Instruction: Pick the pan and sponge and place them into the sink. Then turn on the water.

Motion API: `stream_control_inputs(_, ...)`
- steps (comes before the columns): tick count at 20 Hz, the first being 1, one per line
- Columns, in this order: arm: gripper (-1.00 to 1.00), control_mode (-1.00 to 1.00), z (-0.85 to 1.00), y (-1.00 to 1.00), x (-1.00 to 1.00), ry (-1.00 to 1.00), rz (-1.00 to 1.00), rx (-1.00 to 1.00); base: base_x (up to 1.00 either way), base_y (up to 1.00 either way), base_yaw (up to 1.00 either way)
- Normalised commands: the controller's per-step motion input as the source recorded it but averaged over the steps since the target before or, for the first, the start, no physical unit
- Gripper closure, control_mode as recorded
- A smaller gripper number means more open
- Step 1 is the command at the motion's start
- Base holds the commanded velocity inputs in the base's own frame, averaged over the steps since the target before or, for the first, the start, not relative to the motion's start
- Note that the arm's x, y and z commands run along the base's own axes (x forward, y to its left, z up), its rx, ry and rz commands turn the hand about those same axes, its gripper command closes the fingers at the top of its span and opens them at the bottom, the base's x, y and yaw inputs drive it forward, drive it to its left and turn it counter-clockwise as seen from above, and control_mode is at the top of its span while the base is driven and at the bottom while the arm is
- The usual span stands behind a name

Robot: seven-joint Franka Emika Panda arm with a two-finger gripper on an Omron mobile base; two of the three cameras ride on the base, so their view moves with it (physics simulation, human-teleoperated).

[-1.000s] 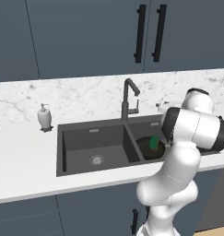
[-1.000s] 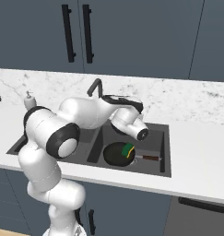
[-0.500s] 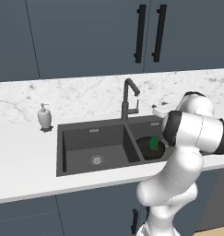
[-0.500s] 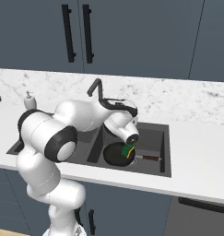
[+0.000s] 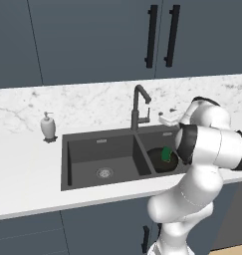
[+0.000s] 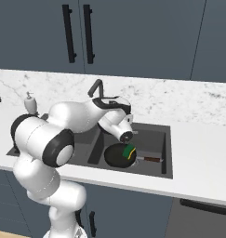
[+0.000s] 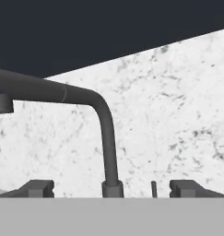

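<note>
The black pan (image 6: 115,156) lies in the right basin of the dark sink (image 6: 167,149), its reddish handle (image 6: 152,159) pointing right. The green and yellow sponge (image 6: 129,151) rests on the pan's right side; from the left base view the sponge (image 5: 166,154) and pan (image 5: 160,160) sit beside my arm. My gripper (image 7: 112,189) is open and holds nothing. It hovers above the right basin, level with the dark faucet (image 7: 106,133) and pointing at its stem. The small side lever (image 7: 154,188) stands just right of the stem. I see no water running.
A white soap dispenser (image 5: 48,126) stands on the marble counter (image 5: 28,164) left of the sink. The left basin (image 5: 103,160) holds only its drain. Dark cabinet doors with black handles (image 5: 152,36) hang above the backsplash.
The hand has shifted slightly left above the right basin, toward the faucet. Pan and sponge stay where they lay; the jaws stayed open.
</note>
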Motion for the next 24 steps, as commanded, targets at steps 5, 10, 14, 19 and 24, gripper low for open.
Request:
stream_control_inputs(5, -1.00, -1.00, -0.06, 0.13, 0.32, 0.01, 0.00, -0.01, 0.00, 0.00, 0.00)
stream_control_inputs(10, -1.00, -1.00, -0.20, 0.22, 0.49, 0.04, 0.02, -0.02, 0.00, 0.00, 0.00)
stream_control_inputs(14, -1.00, -1.00, -0.22, 0.04, 0.41, 0.01, 0.04, 0.00, 0.00, 0.00, 0.00)
stream_control_inputs(19, -1.00, -1.00, -0.18, 0.00, 0.23, 0.00, 0.05, 0.00, 0.00, 0.00, 0.00)
stream_control_inputs(24, -1.00, -1.00, -0.29, 0.00, 0.22, 0.00, 0.04, 0.00, 0.00, 0.00, 0.00)
